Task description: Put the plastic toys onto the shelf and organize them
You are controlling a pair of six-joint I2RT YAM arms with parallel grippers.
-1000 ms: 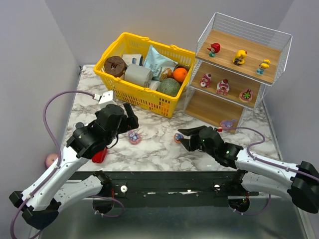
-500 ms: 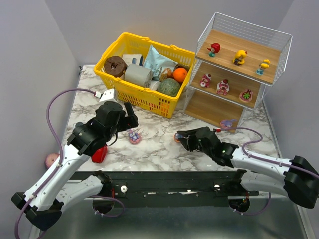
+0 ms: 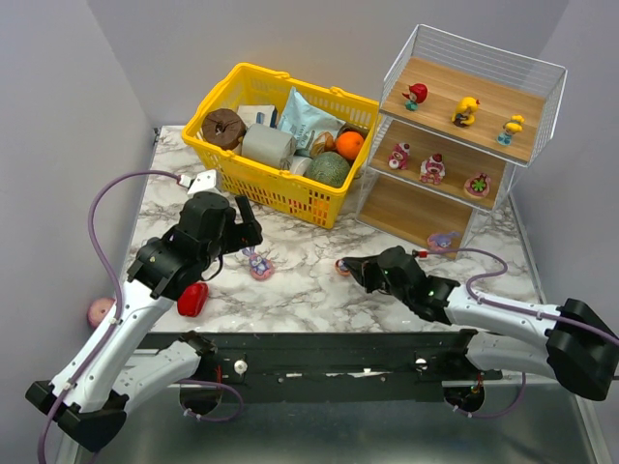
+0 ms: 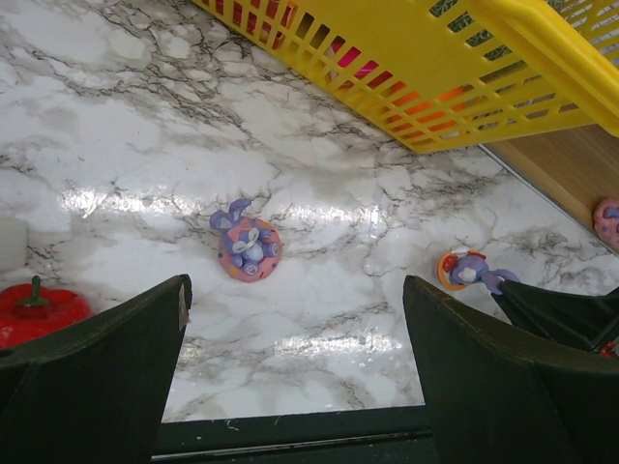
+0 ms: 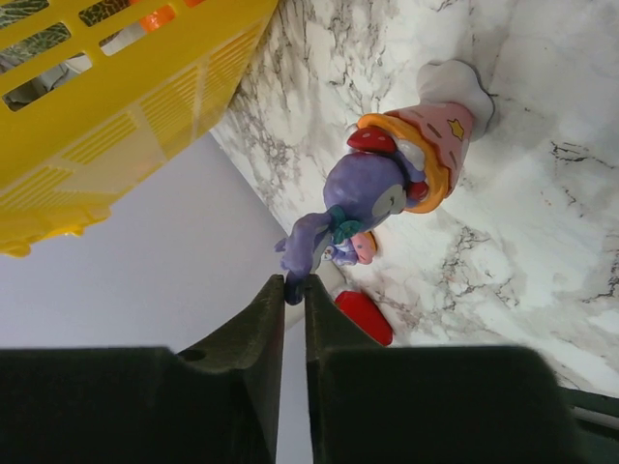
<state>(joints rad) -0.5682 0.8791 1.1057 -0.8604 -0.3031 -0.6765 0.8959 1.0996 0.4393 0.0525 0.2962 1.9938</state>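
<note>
The right gripper (image 5: 295, 290) has its fingers pressed almost together. The ear tip of the ringed bunny (image 5: 372, 198) sits in the narrow slit between them, so it is pinched by that ear alone. This purple toy, with an orange ring round it, rests on the marble table (image 3: 309, 290) near the middle. It lies in front of the right corner of the yellow basket (image 3: 290, 193) and apart from it.

The left gripper (image 4: 295, 290) is spread wide and holds nothing (its two dark fingers frame the wrist view like a gate). It hovers above the table, left of centre. Between and beyond its fingers lies the pink bunny (image 4: 247, 249), a purple figure on a pink disc, touching neither finger. Outside the left finger a red pepper (image 4: 34, 311) lies near the table's front edge.

The two bunnies are well apart on the marble, each under its own arm.

The shelf (image 3: 464, 97) stands just right of the basket at the back of the table. Its top board carries a red toy (image 3: 416, 95) and two ducks (image 3: 466, 110). The middle board carries three pink-red toys (image 3: 432, 168) in a row, each apart from its neighbour. A last toy (image 3: 444, 241), pink and purple, lies at the shelf's front foot. Whether it touches the bottom board I cannot tell.
</note>
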